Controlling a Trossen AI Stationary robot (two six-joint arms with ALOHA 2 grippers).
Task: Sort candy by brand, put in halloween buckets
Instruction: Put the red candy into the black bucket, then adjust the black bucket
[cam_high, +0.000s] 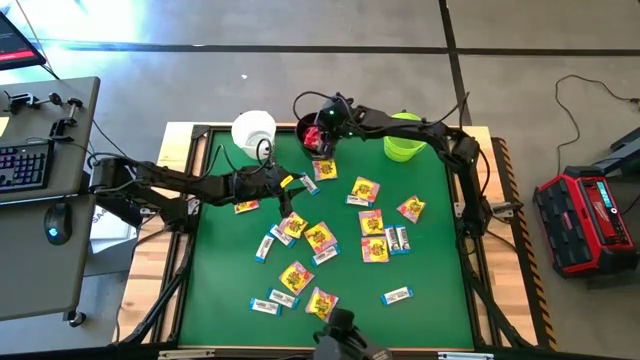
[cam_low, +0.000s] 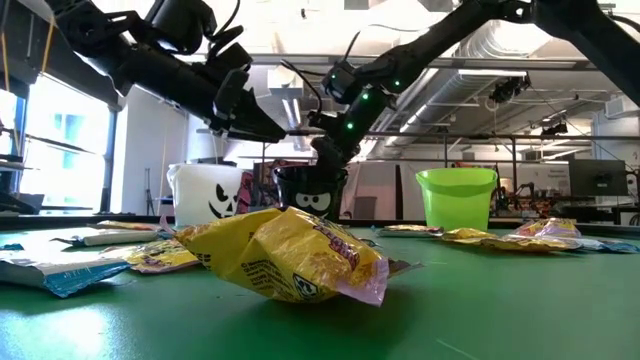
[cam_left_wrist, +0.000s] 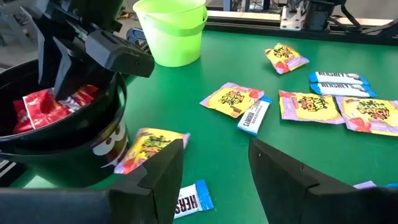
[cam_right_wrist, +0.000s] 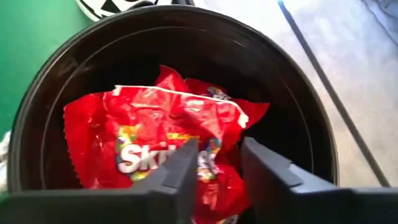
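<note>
The black bucket (cam_high: 301, 131) stands at the mat's far edge between the white bucket (cam_high: 253, 131) and the lime green bucket (cam_high: 404, 141). Red candy packets (cam_right_wrist: 161, 134) lie inside it. My right gripper (cam_right_wrist: 217, 155) reaches down into the black bucket, open, right over the top red packet. My left gripper (cam_left_wrist: 214, 149) hovers open above the mat, just on the near side of the black bucket (cam_left_wrist: 74, 149). Close to it lie a yellow-and-pink packet (cam_left_wrist: 149, 146) and a white-and-blue bar (cam_left_wrist: 193, 199). Several more packets (cam_high: 320, 237) lie flat across the green mat. My right gripper's fingers (cam_left_wrist: 62, 81) slant down into the black bucket from above and end at the top red packet (cam_right_wrist: 214, 134), which lies on the other red packets. Whether the fingers touch it, I cannot tell.
Yellow-and-pink packets (cam_high: 374, 222) and white-and-blue bars (cam_high: 397, 295) are strewn over the middle and near part of the mat. A yellow packet (cam_low: 285, 255) lies close to the near edge. A desk with a keyboard (cam_high: 25, 165) stands left of the table, a red case (cam_high: 585, 215) on the floor at the right.
</note>
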